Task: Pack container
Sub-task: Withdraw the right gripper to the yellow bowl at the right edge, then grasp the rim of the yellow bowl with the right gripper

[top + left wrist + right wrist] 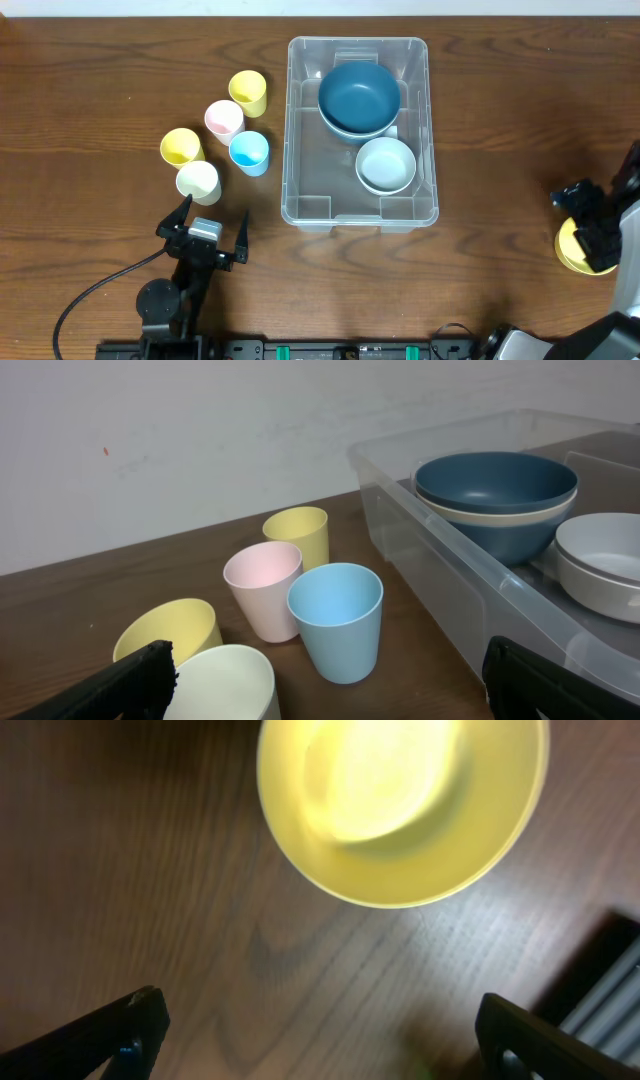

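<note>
The container [322,178], a big clear plastic bin, sits on the brown wooden worktop [480,120] a little right of the middle, long side running away from the arms. Inside, at the far end, a dark blue bowl [358,92] is nested in a paler bowl [343,128] whose rim shows just below it. A whitish bowl [386,165] lies right beside that stack, against the right-hand wall. The near left part of the bin's floor is bare.

To the left of the bin stand five upright cups in a loose bunch. A yellow cup [248,92] is farthest back, with a pink cup [224,120] and a blue cup [249,152] in front of it. A second yellow cup [181,148] is out to the left, and a cream cup [198,182] is touching or almost touching it.

The left hand [216,210] is held above the worktop, just behind the cream cup. Its two fingers are spread wide and point toward the cups, with nothing between them.

The right hand [320,1015] is far over at the right edge, well apart from the bin. From its own camera the fingers stand wide apart and grip nothing. A yellow bowl [400,800] lies on the wood just ahead of the fingertips; that view is blurred.
</note>
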### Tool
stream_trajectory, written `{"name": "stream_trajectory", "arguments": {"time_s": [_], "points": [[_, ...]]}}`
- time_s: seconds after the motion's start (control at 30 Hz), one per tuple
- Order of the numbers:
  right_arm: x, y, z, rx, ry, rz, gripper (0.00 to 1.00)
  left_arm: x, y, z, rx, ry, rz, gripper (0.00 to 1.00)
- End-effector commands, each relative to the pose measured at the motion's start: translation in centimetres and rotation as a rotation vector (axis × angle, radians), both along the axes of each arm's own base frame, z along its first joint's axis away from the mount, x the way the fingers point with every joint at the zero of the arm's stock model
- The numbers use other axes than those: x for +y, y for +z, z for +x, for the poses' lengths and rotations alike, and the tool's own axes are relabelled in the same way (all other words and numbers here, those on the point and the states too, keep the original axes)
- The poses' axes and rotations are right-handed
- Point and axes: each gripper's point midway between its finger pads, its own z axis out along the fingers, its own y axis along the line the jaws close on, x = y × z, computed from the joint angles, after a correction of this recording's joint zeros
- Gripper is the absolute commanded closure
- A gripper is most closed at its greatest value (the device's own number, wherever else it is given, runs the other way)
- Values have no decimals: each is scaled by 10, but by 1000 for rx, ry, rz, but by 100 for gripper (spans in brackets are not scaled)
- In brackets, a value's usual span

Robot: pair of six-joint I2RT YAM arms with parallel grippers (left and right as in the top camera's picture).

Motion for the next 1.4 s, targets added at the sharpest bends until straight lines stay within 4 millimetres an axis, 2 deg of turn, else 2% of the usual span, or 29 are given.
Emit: {"name": "stream_trajectory", "arguments": {"time_s": [0.0, 0.33, 0.67, 0.87, 0.93, 1.0, 1.07, 1.2, 1.33, 1.37], "points": [[3, -12, 0, -14, 33, 13, 1, 0, -16, 0, 44, -3, 11, 2], [-15, -42, 28, -114, 236, -101, 1, 0, -16, 0, 44, -3, 11, 2], [-16, -91, 30, -12, 269, -21, 2, 0, -16, 0, 44, -3, 11, 2], [-17, -96, 32, -13, 266, -22, 9, 0, -16, 0, 44, -3, 11, 2], [-19, -96, 33, -13, 265, -28, 20, 0, -16, 0, 44, -3, 11, 2], [-21, -96, 32, -8, 258, -39, 44, 0, -16, 0, 44, -3, 11, 2], [-24, -95, 30, 1, 241, -51, 56, 0, -16, 0, 44, -3, 11, 2], [-25, -95, 31, -3, 223, -54, 73, 0, -16, 0, 44, -3, 11, 2], [-26, -89, 38, -25, 224, -54, 97, 0, -16, 0, 44, -3, 11, 2], [-25, -86, 41, -37, 227, -42, 99, 0, -16, 0, 44, -3, 11, 2]]}}
